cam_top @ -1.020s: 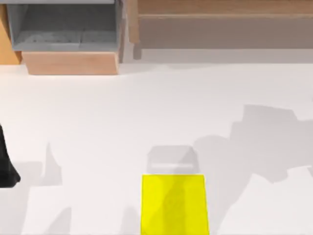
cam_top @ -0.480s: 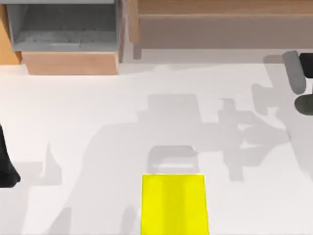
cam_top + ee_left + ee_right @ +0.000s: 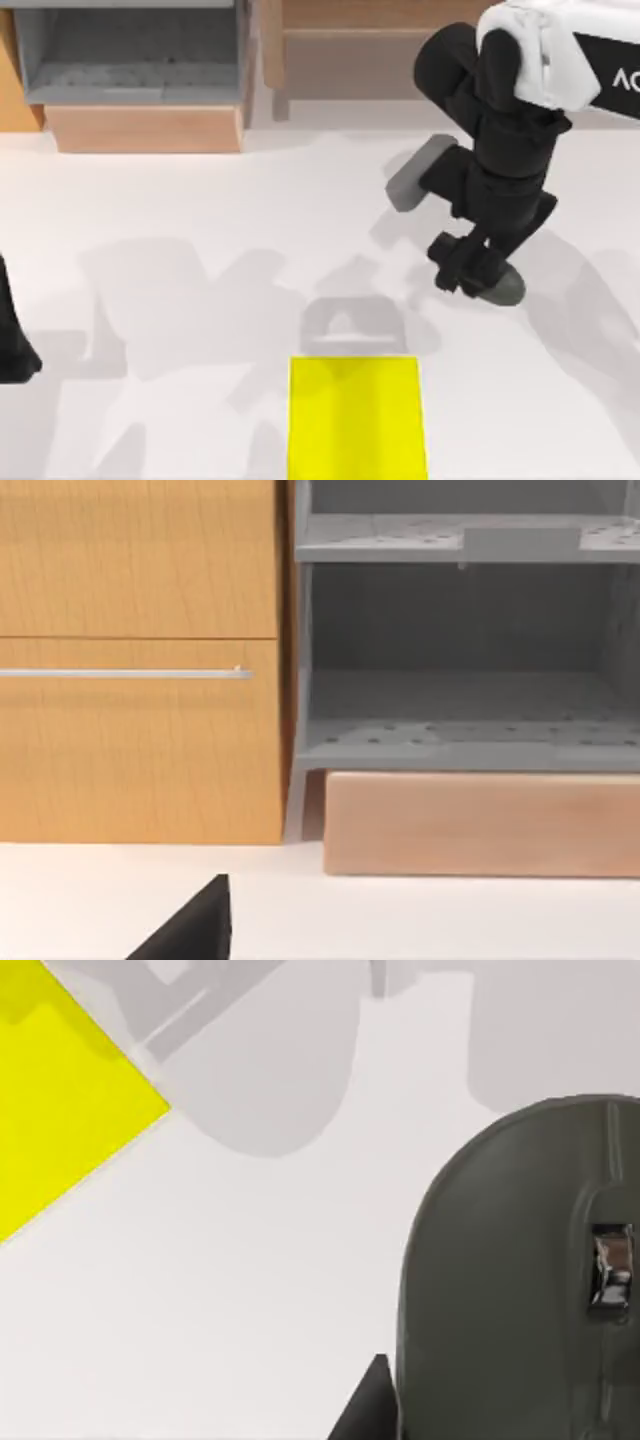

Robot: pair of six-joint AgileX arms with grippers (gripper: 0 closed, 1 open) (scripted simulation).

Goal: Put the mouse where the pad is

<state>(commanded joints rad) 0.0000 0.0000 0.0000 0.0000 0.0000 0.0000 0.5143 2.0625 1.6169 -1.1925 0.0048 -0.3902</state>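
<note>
The right hand hangs over the white surface, up and to the right of the flat bright yellow rectangular pad, pinching the dark grey rounded mouse well apart from the pad. The left hand sits parked at the left edge; whether its fingers are spread I cannot tell.

The right pincer hides part of the mouse; grip seemingly closed.
</note>
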